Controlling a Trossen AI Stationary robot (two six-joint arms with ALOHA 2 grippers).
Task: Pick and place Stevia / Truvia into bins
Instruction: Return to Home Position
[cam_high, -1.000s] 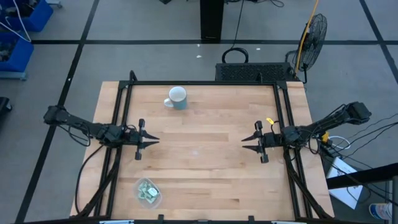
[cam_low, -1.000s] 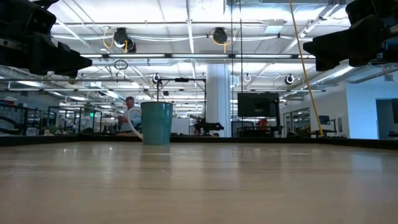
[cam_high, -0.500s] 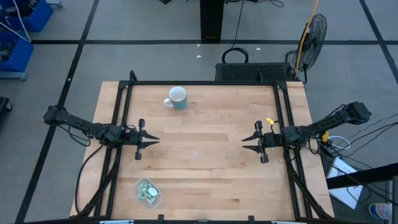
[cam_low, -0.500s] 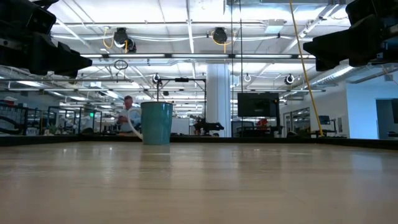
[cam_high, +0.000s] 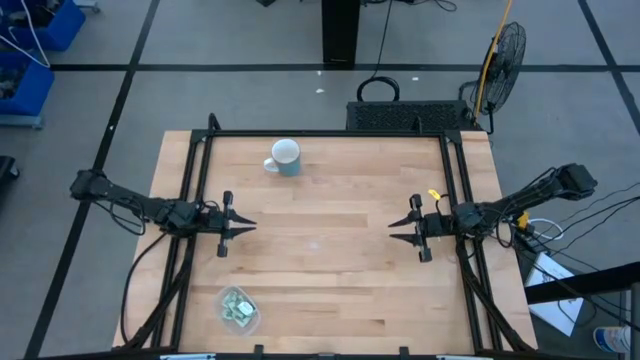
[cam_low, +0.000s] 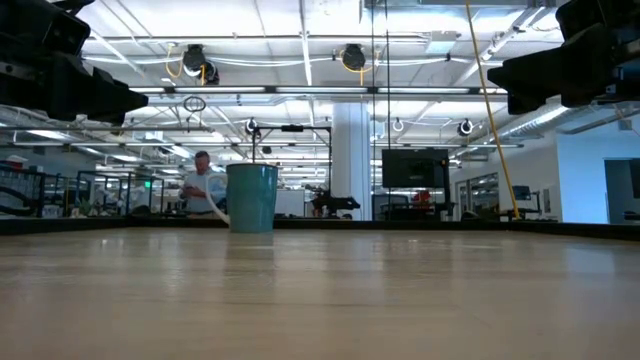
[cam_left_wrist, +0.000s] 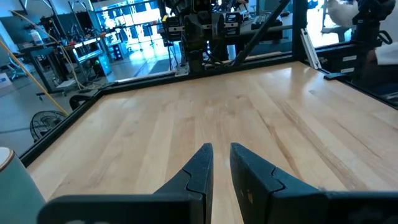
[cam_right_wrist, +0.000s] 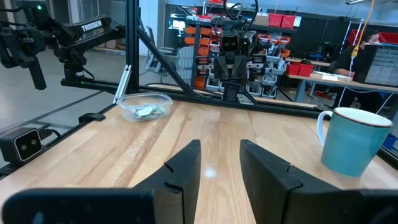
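Note:
The clear round bin (cam_high: 240, 311) stands near the table's near-left corner, and in the right wrist view the bin (cam_right_wrist: 145, 106) holds the pale green and white packets (cam_right_wrist: 147, 112); from above the packets (cam_high: 236, 309) lie inside it. My left gripper (cam_high: 248, 227) hovers over the table's left part, fingers level and pointing right, open by a narrow gap (cam_left_wrist: 221, 148). My right gripper (cam_high: 392, 229) hovers over the right part, pointing left, open (cam_right_wrist: 221, 146). Neither gripper holds anything.
A white and pale blue mug (cam_high: 285, 157) stands upright near the far edge, left of centre; it also shows in the low view (cam_low: 251, 197). A black frame rail (cam_high: 330, 134) borders the table. Bare wood (cam_high: 320, 245) lies between the grippers. A person (cam_low: 203, 187) moves far behind the table.

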